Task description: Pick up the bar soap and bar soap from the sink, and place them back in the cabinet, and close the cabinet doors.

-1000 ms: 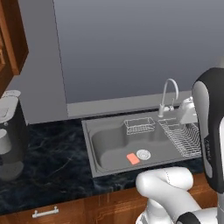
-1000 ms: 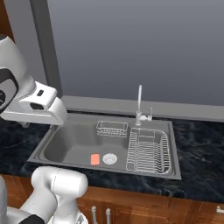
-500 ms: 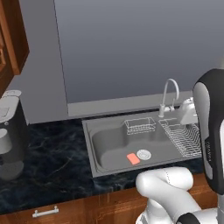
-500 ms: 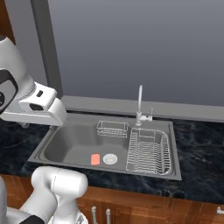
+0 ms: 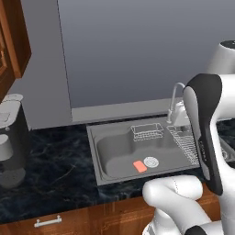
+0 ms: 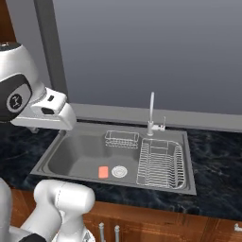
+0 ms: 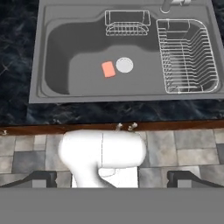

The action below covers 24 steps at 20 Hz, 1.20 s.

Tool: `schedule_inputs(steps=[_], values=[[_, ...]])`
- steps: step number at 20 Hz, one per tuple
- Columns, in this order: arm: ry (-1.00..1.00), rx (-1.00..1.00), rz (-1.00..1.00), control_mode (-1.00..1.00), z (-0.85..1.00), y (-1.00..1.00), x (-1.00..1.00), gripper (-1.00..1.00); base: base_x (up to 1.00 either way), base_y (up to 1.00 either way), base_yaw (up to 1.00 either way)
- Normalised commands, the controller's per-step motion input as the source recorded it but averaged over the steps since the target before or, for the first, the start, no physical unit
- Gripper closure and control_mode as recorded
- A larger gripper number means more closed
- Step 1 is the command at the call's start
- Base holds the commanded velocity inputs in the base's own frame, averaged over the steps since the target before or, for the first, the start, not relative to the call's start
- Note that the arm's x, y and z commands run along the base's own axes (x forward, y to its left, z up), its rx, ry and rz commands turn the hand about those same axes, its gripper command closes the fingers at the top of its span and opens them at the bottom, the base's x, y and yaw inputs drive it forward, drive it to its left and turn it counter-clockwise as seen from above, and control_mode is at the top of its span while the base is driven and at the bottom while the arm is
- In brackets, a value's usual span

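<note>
One salmon-pink bar soap (image 5: pixel 140 166) (image 6: pixel 103 172) (image 7: pixel 108 69) lies flat on the floor of the grey sink (image 5: pixel 95 153) (image 6: pixel 46 160) (image 7: pixel 40 57), just left of the round drain (image 7: pixel 124 65). My gripper (image 7: pixel 114 180) hangs high above the counter's front edge, looking down at the basin from well above the soap. Its dark fingertips (image 7: pixel 43 178) stand far apart, open, with nothing between them. The white hand (image 6: pixel 47 109) sits up left of the sink. Reddish-brown cabinet wood (image 5: pixel 13 41) shows at the top left edge.
A wire dish rack (image 6: pixel 160 163) (image 7: pixel 186 57) fills the sink's right side, with a small wire basket (image 6: pixel 122 138) at the back and a faucet (image 6: pixel 151 111) behind. A grey coffee machine (image 5: pixel 11 142) stands on the dark marble counter (image 5: pixel 55 179) to the left.
</note>
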Motion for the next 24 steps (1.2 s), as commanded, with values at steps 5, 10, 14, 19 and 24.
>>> schedule_inputs(steps=[5,10,14,19,24], values=[[0.0,0.0,0.0,-1.0,-0.29,0.06,0.43,-1.0,0.0,0.0,0.0],[0.0,0.0,0.0,-1.0,-0.3,0.0,0.42,-1.0,0.0,0.0,0.0],[0.0,0.0,0.0,-1.0,-0.28,0.0,0.38,-1.0,0.0,0.0,0.0],[0.0,0.0,0.0,-1.0,-0.31,0.0,0.4,-1.0,0.0,0.0,0.0],[0.0,0.0,0.0,-1.0,-0.34,0.0,0.36,-1.0,0.0,0.0,0.0]])
